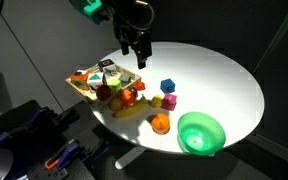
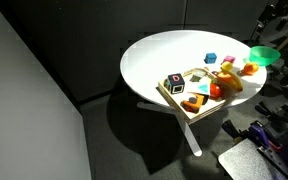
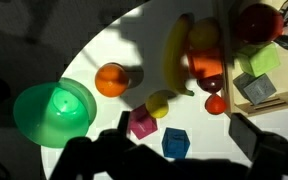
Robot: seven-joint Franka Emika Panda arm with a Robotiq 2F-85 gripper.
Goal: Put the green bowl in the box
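I see the gripper (image 1: 134, 57) hanging above the white table (image 1: 219, 75), fingers spread and empty. The green bowl (image 1: 201, 132) sits at the table's five o'clock edge, well apart from the box (image 1: 74, 84) at nine o'clock.

Above the green bowl (image 1: 200, 133) all is open. An orange (image 1: 160, 123) lies near at its nine o'clock. Toys crowd the box (image 1: 81, 92). The table (image 1: 224, 80) is bare toward one o'clock.
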